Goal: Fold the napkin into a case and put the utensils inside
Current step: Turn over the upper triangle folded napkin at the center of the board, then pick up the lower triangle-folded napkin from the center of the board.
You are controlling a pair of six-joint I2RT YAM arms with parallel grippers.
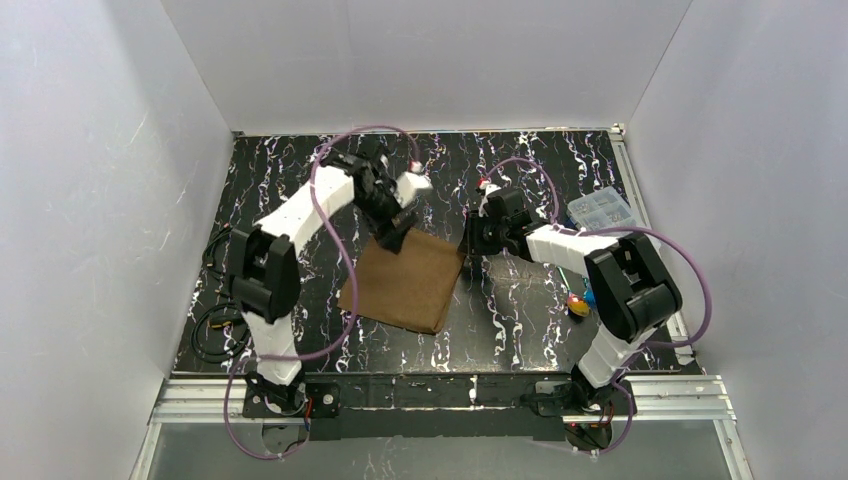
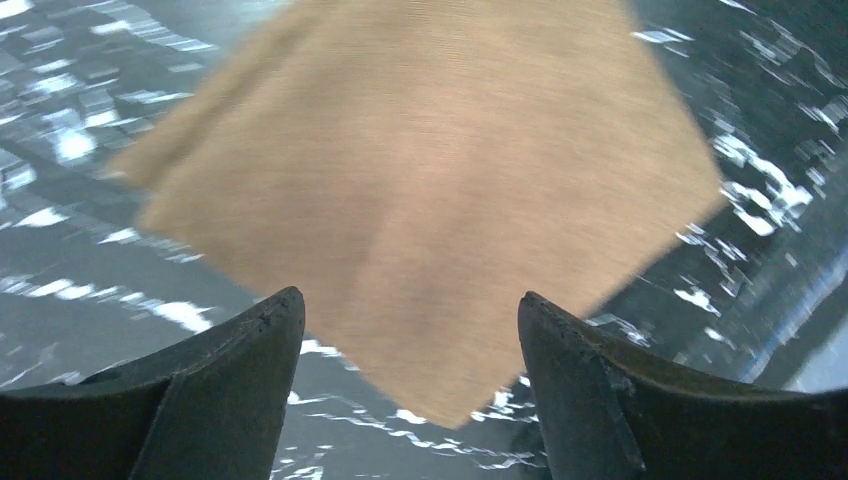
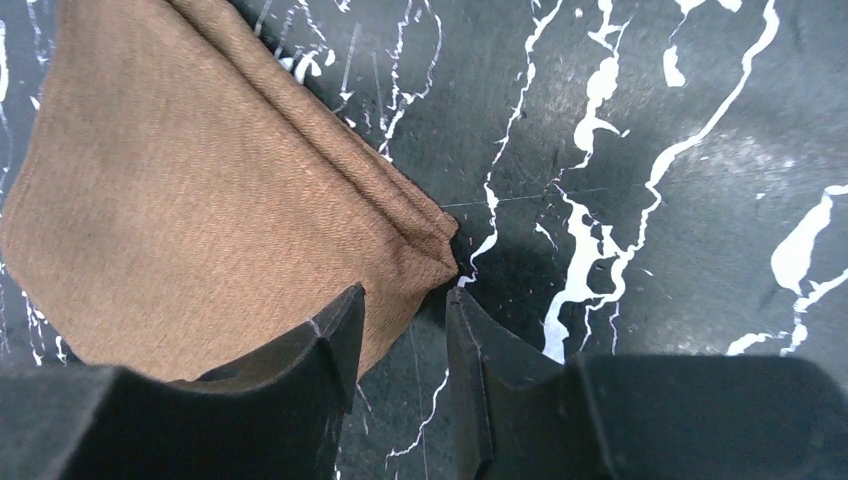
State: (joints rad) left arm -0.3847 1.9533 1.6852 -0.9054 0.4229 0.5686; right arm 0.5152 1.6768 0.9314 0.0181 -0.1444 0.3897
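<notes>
The brown napkin lies folded into a layered square-ish pad in the middle of the black marbled table. My left gripper hovers over its far left corner. In the left wrist view the napkin is blurred, and the left gripper stands wide open above its near corner with nothing held. My right gripper sits at the napkin's far right corner. In the right wrist view the right gripper is open by a narrow gap, just behind the napkin's layered corner. The utensils peek out beside the right arm.
A clear plastic compartment box stands at the far right of the table. Black cables lie along the left edge. White walls close in the table on three sides.
</notes>
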